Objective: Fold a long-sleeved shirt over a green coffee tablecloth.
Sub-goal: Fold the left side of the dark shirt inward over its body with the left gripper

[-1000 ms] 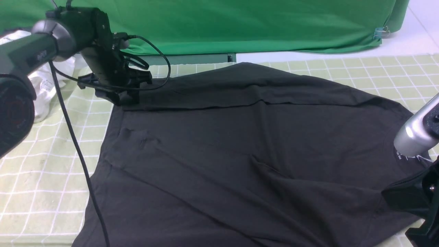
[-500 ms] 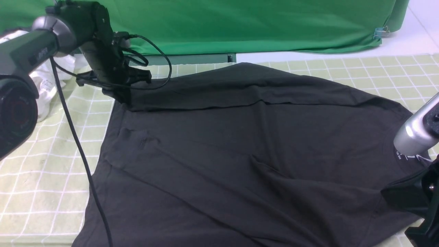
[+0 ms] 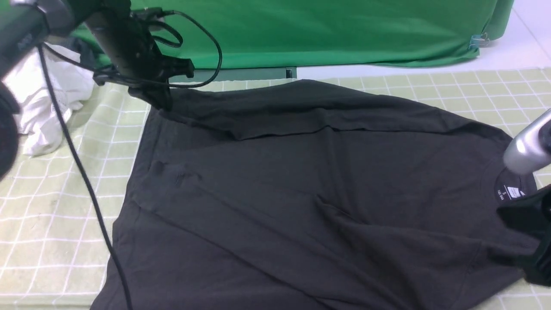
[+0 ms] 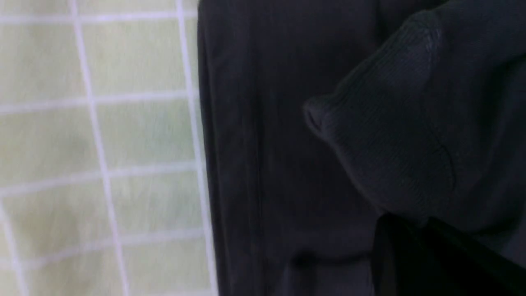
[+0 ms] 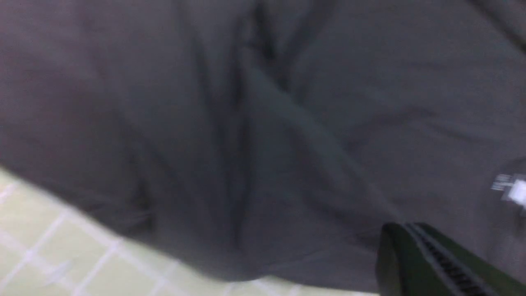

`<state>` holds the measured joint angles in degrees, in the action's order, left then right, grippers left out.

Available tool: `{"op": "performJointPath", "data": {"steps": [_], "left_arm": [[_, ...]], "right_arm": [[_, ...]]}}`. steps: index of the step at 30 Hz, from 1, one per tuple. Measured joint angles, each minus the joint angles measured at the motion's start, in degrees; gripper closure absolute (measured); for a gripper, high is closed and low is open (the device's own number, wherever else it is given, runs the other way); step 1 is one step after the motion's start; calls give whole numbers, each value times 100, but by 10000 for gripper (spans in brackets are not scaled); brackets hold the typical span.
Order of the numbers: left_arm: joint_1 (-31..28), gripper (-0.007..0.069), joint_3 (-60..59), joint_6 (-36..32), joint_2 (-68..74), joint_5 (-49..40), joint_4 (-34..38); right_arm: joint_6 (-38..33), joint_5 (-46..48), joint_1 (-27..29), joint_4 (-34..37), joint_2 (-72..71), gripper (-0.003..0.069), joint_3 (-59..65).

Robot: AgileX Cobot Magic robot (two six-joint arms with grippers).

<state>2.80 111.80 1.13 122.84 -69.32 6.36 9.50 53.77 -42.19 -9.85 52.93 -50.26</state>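
Observation:
The long-sleeved shirt (image 3: 301, 193), black and soft, lies spread across the green coffee tablecloth (image 3: 51, 206), a pale yellow-green cloth with a white grid. At the far left my left gripper (image 3: 160, 103) is shut on the ribbed sleeve cuff (image 4: 390, 123) and holds it off the cloth; the sleeve slopes up to it. In the left wrist view the cuff bunches out of the left gripper (image 4: 411, 224). At the right edge my right gripper (image 3: 523, 258) is shut above the shirt near the white neck label (image 3: 512, 192). Fabric folds lie below the right gripper (image 5: 394, 230).
A crumpled white garment (image 3: 43, 107) lies at the far left on the cloth. The vivid green backdrop (image 3: 323, 30) hangs along the back. The left arm's black cable (image 3: 86, 181) droops over the cloth and the shirt's left edge.
My left gripper has shut on the sleeve cuff and risen, lifting that end of the sleeve. The right arm has shifted slightly, uncovering more of the neck label.

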Motion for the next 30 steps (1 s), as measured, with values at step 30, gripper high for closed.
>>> {"op": "performJointPath", "data": {"steps": [30], "left_arm": [[66, 603, -5509, 626, -3714, 499, 52]], "right_arm": [[182, -428, 0, -212, 0, 668, 0]]}}
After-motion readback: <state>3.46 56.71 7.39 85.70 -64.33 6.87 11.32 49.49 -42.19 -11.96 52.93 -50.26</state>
